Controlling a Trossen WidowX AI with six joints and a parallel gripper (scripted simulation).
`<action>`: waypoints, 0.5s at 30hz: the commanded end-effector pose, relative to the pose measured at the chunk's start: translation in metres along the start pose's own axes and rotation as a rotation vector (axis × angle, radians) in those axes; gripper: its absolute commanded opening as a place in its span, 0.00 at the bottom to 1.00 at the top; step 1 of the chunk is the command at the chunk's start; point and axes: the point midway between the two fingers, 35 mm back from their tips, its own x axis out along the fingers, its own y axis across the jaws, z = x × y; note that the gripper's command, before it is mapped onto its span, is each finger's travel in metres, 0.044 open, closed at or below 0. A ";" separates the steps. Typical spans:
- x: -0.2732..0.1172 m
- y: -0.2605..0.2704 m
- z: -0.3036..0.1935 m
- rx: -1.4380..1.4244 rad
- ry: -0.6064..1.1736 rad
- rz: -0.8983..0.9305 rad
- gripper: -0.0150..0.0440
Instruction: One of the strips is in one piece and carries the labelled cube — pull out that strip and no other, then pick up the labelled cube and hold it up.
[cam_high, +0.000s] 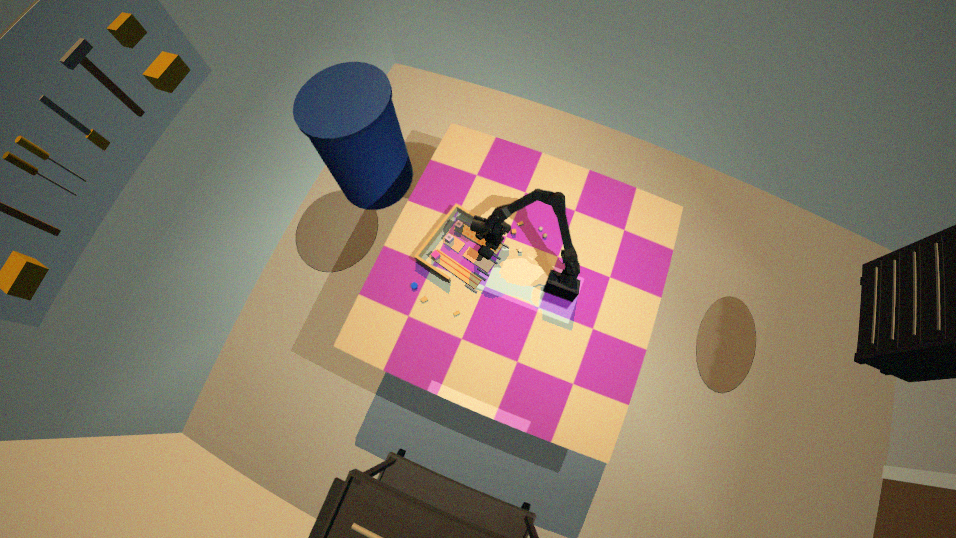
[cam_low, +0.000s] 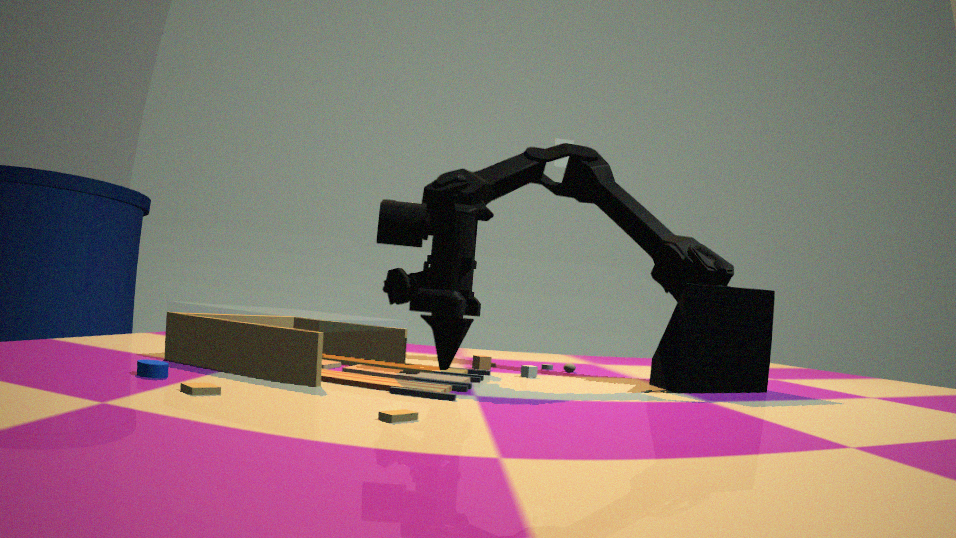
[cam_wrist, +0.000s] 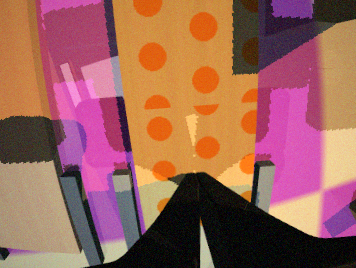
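the jaws were closed with nothing between them, their tips pressed together into one point that came down on the near end of the dotted strip, an orange strip with darker orange spots. in the exterior view that point met the strips lying flat on the checkered desk, just in front of the open side of the low walled tray. grey and plain strips lay on either side of the dotted one. the labelled cube could not be told apart among the small blocks inside the tray in the top view.
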 end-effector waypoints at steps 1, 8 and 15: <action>0.002 0.000 0.000 -0.004 0.003 -0.003 0.25; 0.003 0.000 0.000 -0.004 0.003 -0.003 0.25; 0.004 0.000 0.000 -0.004 0.003 -0.003 0.25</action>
